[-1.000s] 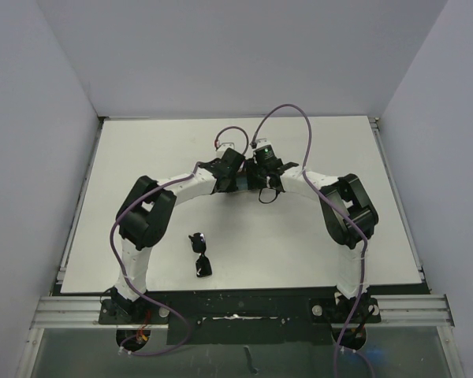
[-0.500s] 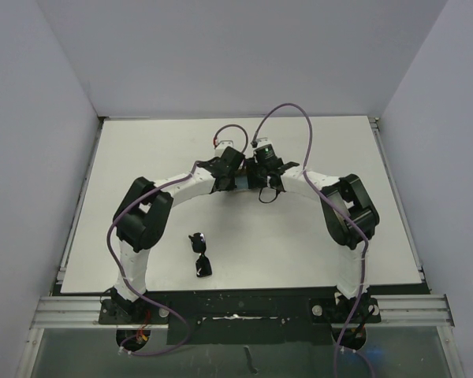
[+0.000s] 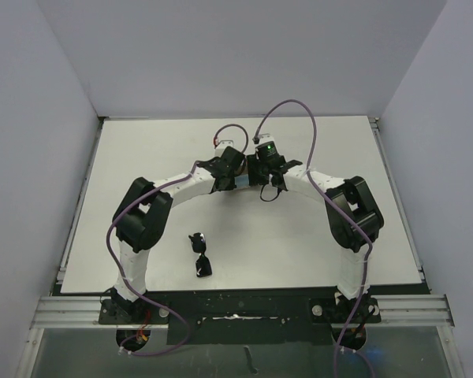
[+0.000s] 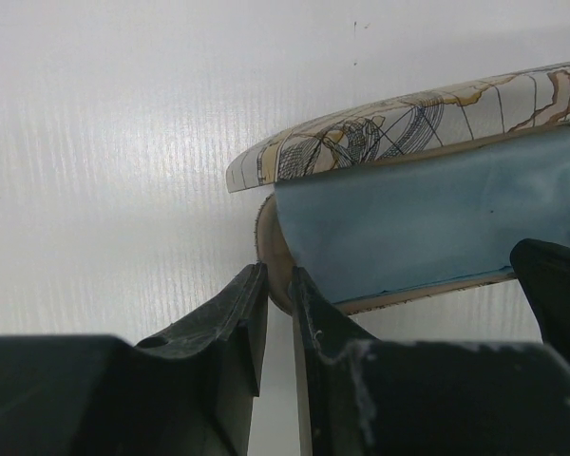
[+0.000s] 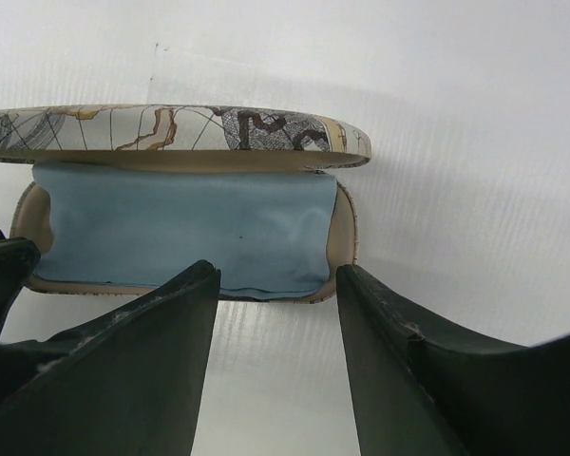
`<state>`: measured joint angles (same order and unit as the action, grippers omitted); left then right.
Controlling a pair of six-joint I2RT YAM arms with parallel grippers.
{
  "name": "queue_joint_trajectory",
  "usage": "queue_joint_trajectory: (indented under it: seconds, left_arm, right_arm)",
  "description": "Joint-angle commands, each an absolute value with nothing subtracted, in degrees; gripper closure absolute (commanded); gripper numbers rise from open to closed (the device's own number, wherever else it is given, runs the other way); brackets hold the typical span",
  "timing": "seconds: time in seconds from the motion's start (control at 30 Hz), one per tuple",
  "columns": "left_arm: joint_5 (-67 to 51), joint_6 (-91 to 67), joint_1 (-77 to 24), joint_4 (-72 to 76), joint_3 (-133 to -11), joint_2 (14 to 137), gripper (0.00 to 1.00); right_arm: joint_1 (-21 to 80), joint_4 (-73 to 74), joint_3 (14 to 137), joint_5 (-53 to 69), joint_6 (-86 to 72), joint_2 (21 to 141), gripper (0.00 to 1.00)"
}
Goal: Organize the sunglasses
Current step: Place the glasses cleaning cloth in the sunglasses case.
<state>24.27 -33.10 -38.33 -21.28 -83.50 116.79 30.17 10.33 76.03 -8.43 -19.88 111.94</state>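
One pair of black sunglasses (image 3: 200,255) lay on the white table (image 3: 315,244) near the left arm's base, left of centre, well apart from both grippers and untouched. The top view was too small to show whether their arms were folded. They looked light and stiff, but their thin arms would probably bend easily and their slick dark lenses would smudge or scratch. The safest hold was probably a gentle pinch across the bridge or the top of the frame, off the lenses. Farther out, at mid-table, the patterned glasses case (image 5: 171,126) stood open with a light blue cloth (image 5: 180,228) lying in its lower shell. The left gripper (image 4: 275,285) had its jaws drawn narrow on the end rim of that shell, apparently steadying it. The right gripper (image 5: 275,304) hung over the case's near edge with its jaws well apart, holding nothing. Compared with a second earlier, the sunglasses had not moved and the left arm had shifted slightly. The right arm's elbow had swung slightly right, and a green light now showed on its wrist.
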Motion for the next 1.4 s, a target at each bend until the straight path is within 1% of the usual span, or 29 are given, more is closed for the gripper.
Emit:
queue_joint_trajectory:
  seconds: [0.0,0.83,1.37]
  left_arm:
    - [25.84,-32.26,-38.63,-21.47,-86.21,113.11,0.83]
    - [26.98,-30.59,-38.19,-22.85,-88.67,112.09,0.83]
    - [27.61,-30.59,-36.71,-23.00,-87.08,109.61,0.83]
  right_arm:
    - [30.68,8.59,75.97,-9.73,-19.51,108.08,0.47]
    - [30.94,8.44,75.54,-10.54,-19.42,106.37,0.45]
    - [31.23,7.82,73.93,-10.98,-19.69,104.93,0.43]
